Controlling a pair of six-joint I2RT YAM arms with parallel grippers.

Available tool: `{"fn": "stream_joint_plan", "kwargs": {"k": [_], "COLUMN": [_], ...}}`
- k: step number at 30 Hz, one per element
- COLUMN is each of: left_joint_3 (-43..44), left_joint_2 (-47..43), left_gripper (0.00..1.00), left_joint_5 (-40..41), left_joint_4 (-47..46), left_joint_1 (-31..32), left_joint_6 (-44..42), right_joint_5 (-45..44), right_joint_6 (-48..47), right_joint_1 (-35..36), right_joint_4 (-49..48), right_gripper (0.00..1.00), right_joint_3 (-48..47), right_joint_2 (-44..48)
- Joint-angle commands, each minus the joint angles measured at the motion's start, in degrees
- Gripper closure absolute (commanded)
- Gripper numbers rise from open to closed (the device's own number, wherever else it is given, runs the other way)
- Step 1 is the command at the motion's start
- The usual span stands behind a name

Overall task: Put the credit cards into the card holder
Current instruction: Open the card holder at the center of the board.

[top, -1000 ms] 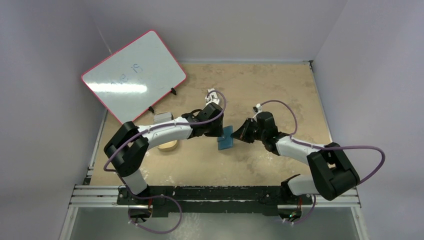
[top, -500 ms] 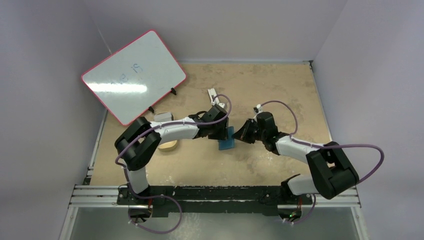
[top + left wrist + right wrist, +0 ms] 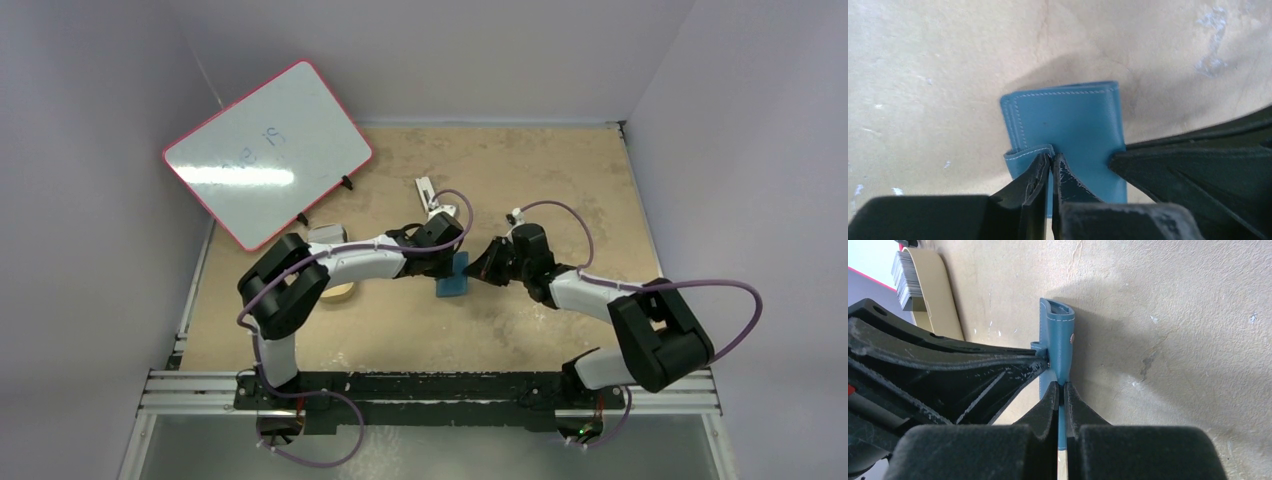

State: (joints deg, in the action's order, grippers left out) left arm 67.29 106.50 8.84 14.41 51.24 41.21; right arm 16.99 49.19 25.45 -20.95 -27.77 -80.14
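— Left arm (image 3: pixel 360 262) has swung its elbow in toward the middle since a second ago, and its wrist has come down against the wallet (image 3: pixel 452 285). The right arm (image 3: pixel 590 295) has scarcely shifted.

— And the wallet itself?

— Same spot as before, near the middle of the table (image 3: pixel 560 190), between the tips of the two arms. Whether it rests flat on the table or sits a little above it, I cannot tell.

— What else is there, biggest first?

— A red-edged whiteboard (image 3: pixel 268 150) is propped at the far left corner. A rounded tan tray (image 3: pixel 338 291) sits on the left, half hidden under the left arm. A grey stack of cards (image 3: pixel 325 236) stands at the tray's far end, well apart from the wallet.

— How do the jaws stand?

— The right jaws are clamped on one edge of the wallet, with a thin strip of teal leather pinched between them. The left jaws are drawn together to a narrow slit on the tip of the wallet's curled flap (image 3: pixel 1029 152), on the opposite side. The two sets of jaws nearly touch each other there.

— Anything smaller?

— A white block (image 3: pixel 427 188) lies on the table just beyond the left wrist. A small round snap (image 3: pixel 1071 338) shows on the wallet in the right wrist view.
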Motion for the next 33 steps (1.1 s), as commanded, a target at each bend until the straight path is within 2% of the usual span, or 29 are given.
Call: {"fn": "stream_joint_plan", "kwargs": {"k": [1, 10, 11, 17, 20, 27, 33], "left_joint_3": [0.33, -2.91, -3.44, -6.1, -6.51, -6.83, -6.88], "left_joint_2": [0.39, -9.05, -10.41, -17.38, -19.33, -21.6, -21.28], "left_gripper": [1.0, 1.0, 1.0, 1.0, 1.0, 1.0, 1.0], "left_joint_5": [8.49, 9.11, 8.04, 1.86, 0.77, -2.38, -2.91], "left_joint_4": [4.28, 7.44, 7.02, 3.14, 2.53, -0.94, -1.49], "left_joint_1": [-0.96, -0.97, -1.01, -1.04, -0.99, -1.1, -1.03], "left_joint_6": [-2.02, -1.66, -1.42, 1.49, 2.57, 4.68, 5.17], "right_joint_5": [2.41, -1.4, -2.31, -8.41, -8.75, -6.24, -4.19], "right_joint_6": [-1.47, -4.14, -4.88, -8.66, -9.0, -7.24, -5.87], "right_joint_1": [0.28, -0.39, -0.37, -0.1, 0.27, 1.7, 3.87], "right_joint_4": [-2.22, 1.66, 3.08, 11.54, 14.32, 13.34, 10.61], "right_gripper": [1.0, 1.0, 0.98, 0.57, 0.46, 0.31, 0.31], "right_joint_3": [-1.03, -0.98, -1.58, -6.9, -7.6, -6.11, -6.17], "right_joint_2": [0.8, -1.96, -2.44, -0.1, 2.67, 6.13, 5.84]}}
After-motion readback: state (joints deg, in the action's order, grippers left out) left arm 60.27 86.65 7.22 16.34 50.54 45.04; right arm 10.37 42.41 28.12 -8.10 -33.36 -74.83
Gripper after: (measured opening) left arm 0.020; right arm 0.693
